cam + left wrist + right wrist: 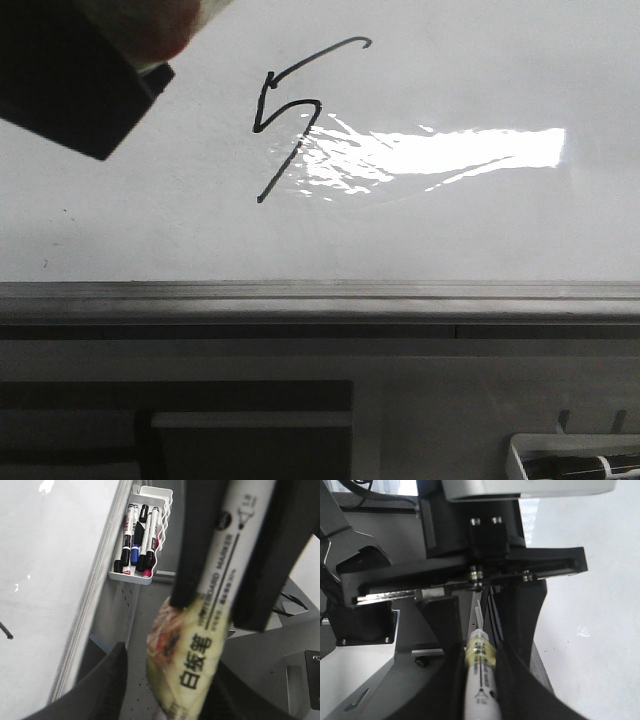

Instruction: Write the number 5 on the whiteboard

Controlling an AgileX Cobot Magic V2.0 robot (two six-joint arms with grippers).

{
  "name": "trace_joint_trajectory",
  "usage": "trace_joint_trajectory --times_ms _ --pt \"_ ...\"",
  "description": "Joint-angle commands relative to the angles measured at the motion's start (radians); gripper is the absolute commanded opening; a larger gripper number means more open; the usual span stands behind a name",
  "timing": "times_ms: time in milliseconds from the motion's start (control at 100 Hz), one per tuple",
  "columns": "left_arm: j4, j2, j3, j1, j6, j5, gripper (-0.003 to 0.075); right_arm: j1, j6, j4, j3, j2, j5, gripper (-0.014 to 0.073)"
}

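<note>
Gripping a marker (225,595) tightly, the left tool (220,615) hangs near the finished 5 (290,120) on the whiteboard (480,230), where a stray brush could smear it; the right tool (477,680) clamps the same marker.

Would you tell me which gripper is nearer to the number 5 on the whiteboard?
Probably left. The left gripper sees a stroke of the number 5 at its view's edge; the right gripper is shut on the marker with bare whiteboard only along its view's right side.
</note>
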Motion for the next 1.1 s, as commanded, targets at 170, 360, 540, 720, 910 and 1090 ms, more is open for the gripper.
trace_joint_trajectory --times_ms 170,360,540,720,910,1090 --pt "-0.048 -0.011 -0.035 -0.005 0.000 -0.043 0.0186 -0.003 0.139 -0.113 -0.027 -0.020 0.046 -0.0052" --pt "-0.048 -0.011 -0.035 -0.005 0.000 -0.042 0.0013 -0.003 0.184 -0.152 -0.027 -0.020 0.073 -0.0052" --pt "-0.054 0.001 -0.033 -0.005 0.000 -0.028 -0.0020 -0.003 0.184 -0.147 -0.027 -0.020 0.094 -0.0052" --pt "-0.090 0.012 -0.033 -0.005 0.000 -0.026 -0.0020 -0.003 0.233 -0.140 -0.027 -0.020 0.093 0.0076" --pt "-0.107 0.012 -0.033 -0.005 0.000 -0.026 -0.0020 -0.003 0.281 -0.140 -0.027 -0.022 0.047 0.0489" --pt "-0.157 0.012 0.006 -0.001 -0.002 -0.030 -0.0020 -0.003 0.308 -0.140 -0.027 -0.082 -0.025 0.0525"
